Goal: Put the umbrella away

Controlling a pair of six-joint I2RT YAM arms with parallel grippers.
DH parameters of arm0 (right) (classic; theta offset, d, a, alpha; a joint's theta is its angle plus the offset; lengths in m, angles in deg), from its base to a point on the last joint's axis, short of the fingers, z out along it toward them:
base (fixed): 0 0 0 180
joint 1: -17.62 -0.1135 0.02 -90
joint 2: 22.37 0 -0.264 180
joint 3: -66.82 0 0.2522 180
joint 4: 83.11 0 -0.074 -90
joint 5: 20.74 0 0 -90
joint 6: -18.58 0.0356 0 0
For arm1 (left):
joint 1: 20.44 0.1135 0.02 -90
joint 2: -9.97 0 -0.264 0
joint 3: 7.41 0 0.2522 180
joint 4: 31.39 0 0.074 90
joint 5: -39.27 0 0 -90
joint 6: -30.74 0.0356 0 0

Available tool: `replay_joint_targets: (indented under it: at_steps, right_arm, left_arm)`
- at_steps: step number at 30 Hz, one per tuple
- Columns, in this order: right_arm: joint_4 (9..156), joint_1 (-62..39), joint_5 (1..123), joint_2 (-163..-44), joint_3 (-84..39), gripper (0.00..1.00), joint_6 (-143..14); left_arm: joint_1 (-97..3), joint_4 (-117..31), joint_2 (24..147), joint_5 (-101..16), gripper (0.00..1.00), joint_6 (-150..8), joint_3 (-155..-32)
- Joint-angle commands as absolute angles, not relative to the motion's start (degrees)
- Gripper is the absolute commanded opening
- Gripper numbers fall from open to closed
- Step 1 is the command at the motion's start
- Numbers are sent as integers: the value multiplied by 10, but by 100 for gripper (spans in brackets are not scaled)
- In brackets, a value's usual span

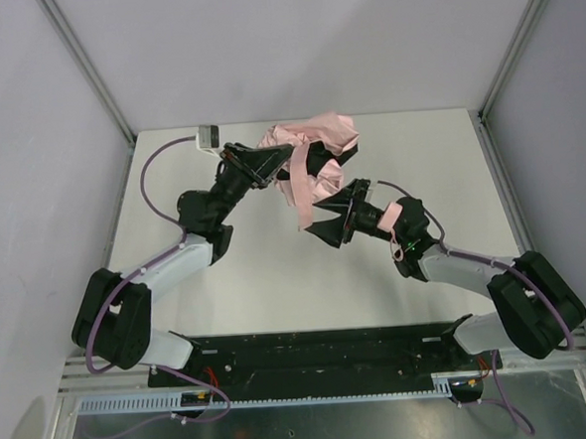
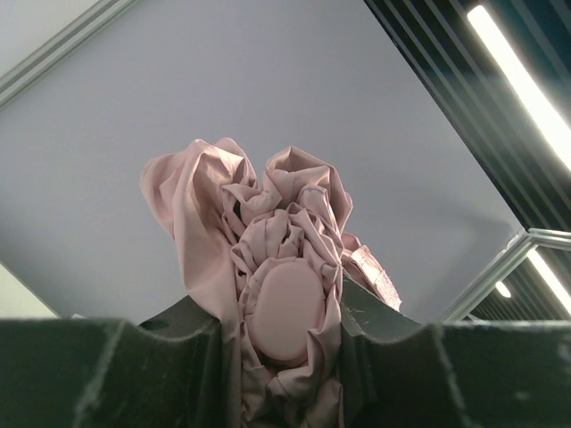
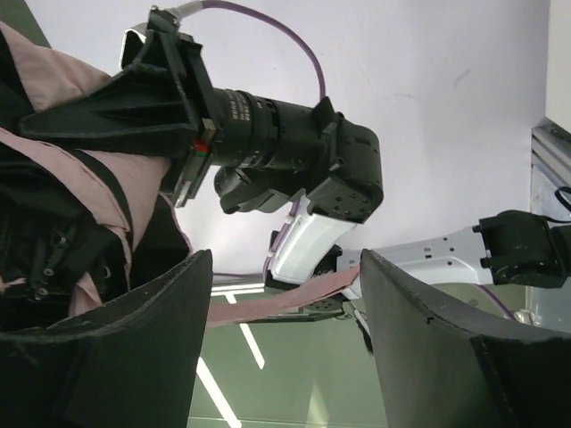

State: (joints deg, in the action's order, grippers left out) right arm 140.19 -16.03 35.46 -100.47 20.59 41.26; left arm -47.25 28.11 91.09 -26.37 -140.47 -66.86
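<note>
**Clerk:** Over the far middle of the white bench [image 1: 277, 290], what is item one?

**Keeper:** Item one: pale pink fabric folding umbrella [image 1: 313, 144] with dark lining. Condition: crumpled into a loose bundle. One long pink fold [image 1: 300, 204] hangs from it toward the near side.

**Clerk:** Holder?

**Keeper:** Left claw [image 1: 270, 166], closed partway onto the bundle. Seen from the left wrist, its dark fingers [image 2: 107, 374] pinch gathered fabric and a smooth pink oval piece [image 2: 284, 308] between them. The rest of the cloth bunches up above the grip.

**Clerk:** Item two?

**Keeper:** Right claw [image 1: 325, 220], jaws standing wide, nothing clamped. Position: just beside the hanging fold, on the near right of the bundle, pointing toward the left claw. Seen from the right wrist, a pink strip crosses the gap beyond the fingers. Pink and black folds sit against the left side of that view. Whether the finger there touches the cloth, I cannot tell.

**Clerk:** Sundries?

**Keeper:** One purple cable [image 1: 155, 163], looping from the left arm to a small grey box [image 1: 206, 135] mounted on the left claw.
</note>
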Motion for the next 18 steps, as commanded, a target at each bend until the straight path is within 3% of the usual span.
replay_joint_targets:
  at_steps: [1, 7, 18]
  right_arm:
    - [1325, -166, 351, -956, 204, 74, 362]
    - [1260, -156, 336, -916, 204, 81, 318]
    - [1374, -176, 350, -963, 200, 68, 392]
  left_arm:
    - [-466, 501, 914, -269, 0, -1401, -708]
    - [-461, 503, 927, -243, 0, -1388, -726]
    - [-465, 509, 943, -223, 0, -1388, -727]
